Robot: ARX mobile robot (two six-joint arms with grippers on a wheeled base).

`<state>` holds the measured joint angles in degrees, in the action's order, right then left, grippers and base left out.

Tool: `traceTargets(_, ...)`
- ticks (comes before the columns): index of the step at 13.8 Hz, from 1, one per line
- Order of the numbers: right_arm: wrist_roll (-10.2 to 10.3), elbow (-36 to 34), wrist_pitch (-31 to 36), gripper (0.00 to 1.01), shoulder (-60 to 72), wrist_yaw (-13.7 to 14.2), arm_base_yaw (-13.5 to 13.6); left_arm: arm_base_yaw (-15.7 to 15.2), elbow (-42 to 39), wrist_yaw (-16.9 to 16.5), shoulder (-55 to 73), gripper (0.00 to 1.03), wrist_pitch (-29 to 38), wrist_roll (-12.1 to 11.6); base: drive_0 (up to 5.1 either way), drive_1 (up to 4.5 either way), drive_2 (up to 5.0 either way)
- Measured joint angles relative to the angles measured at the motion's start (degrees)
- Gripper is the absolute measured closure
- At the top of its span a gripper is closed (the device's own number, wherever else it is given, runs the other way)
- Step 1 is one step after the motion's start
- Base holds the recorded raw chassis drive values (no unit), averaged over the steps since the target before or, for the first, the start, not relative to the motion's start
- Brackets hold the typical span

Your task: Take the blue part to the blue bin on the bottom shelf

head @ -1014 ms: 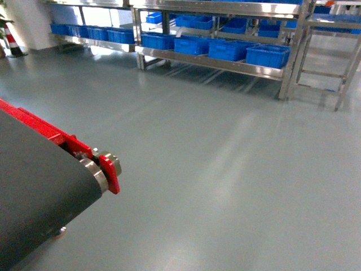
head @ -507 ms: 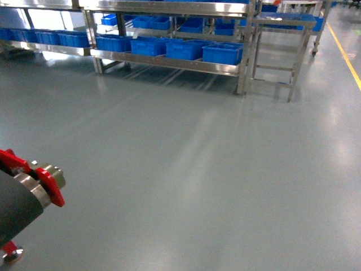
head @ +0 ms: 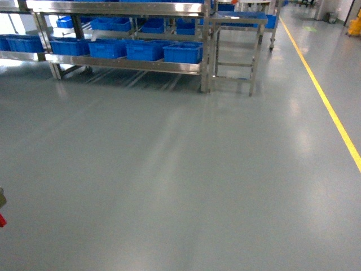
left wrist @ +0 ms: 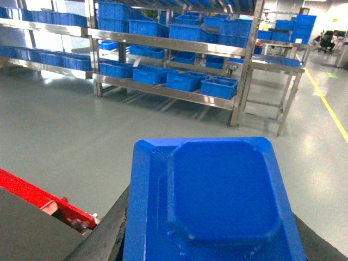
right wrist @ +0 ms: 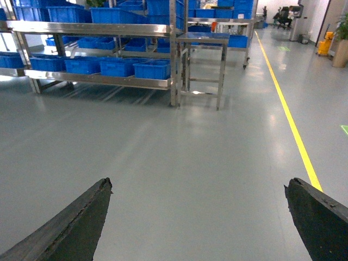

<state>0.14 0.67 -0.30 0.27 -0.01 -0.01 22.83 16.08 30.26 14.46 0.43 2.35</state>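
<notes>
The left gripper [left wrist: 209, 255] fingers pinch a smooth, square blue part [left wrist: 215, 204], seen only by its wrist camera. Right gripper [right wrist: 198, 217] fingers spread wide. Across the floor [head: 186, 169], blue bins [head: 183, 53] sit on the steel bottom shelf [head: 127, 65].

We're looking over a glossy grey floor [head: 180, 169] catching soft light streaks, a yellow line [head: 327, 107] along its right side, a small steel table [head: 234, 42] beyond.

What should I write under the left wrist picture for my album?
Left gripper holding a blue part, facing steel shelves full of blue bins.
</notes>
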Motion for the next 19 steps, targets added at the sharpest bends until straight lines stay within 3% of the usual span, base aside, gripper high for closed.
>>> traceTargets(11, 0.0, 0.0, 0.0, 0.03, 0.0, 0.0, 0.0, 0.0, 0.0, 0.0, 0.0, 0.6, 0.0, 0.0, -1.0, -1.04, -1.0)
traceTargets(19, 0.0, 0.0, 0.0, 0.03, 0.0, 0.0, 0.0, 0.0, 0.0, 0.0, 0.0, 0.6, 0.0, 0.0, 0.0, 4.01, -3.9)
